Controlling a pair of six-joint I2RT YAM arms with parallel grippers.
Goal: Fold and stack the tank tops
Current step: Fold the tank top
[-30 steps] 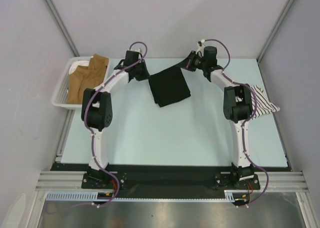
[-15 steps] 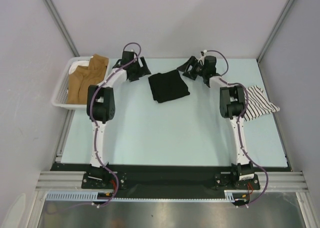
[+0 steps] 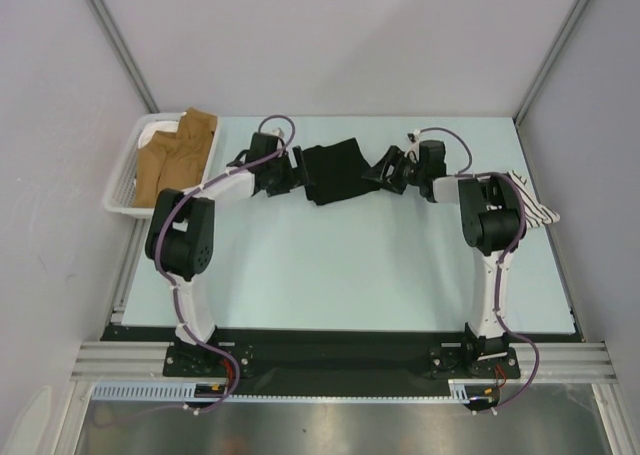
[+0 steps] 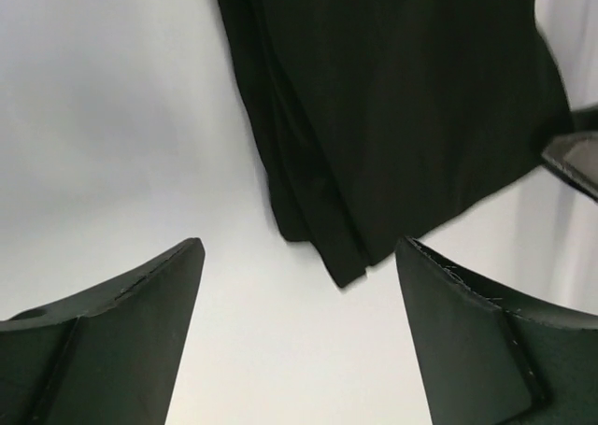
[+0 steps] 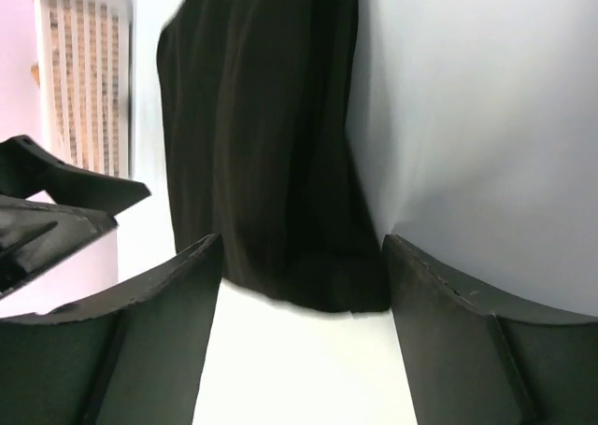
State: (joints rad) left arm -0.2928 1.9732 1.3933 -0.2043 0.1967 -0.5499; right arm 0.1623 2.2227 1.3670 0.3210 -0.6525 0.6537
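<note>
Two arms, and both have dropped a lot in the last second. Nearest me in the top view, the left elbow has swung down to left-centre and the right elbow to right-centre. Both forearms now reach in low over the surface.

Just behind the right elbow, the striped tank top sits bunched at the right edge. It's mostly hidden by the arm and not folded yet.

A second ago the right tool looked to have a corner of the black tank top pulled up. Half a second ago it had let go. Now that top lies as a small folded dark rectangle in the upper middle, with the left tool on its other side and the two tools facing each other across it.

In the left wrist view the fingers are spread wide with nothing held, and a folded corner of the black cloth sits just ahead of the gap. The right wrist view is the same deal, with fingers wide apart. The cloth's edge lies right at the mouth of the gap, and I can't tell if it's touching.

My read is that the last fold has landed and I'm lined up for another fold or a two-sided grab. The striped one still has to be done.

Far upper left is the white basket of brown clothes.
</note>
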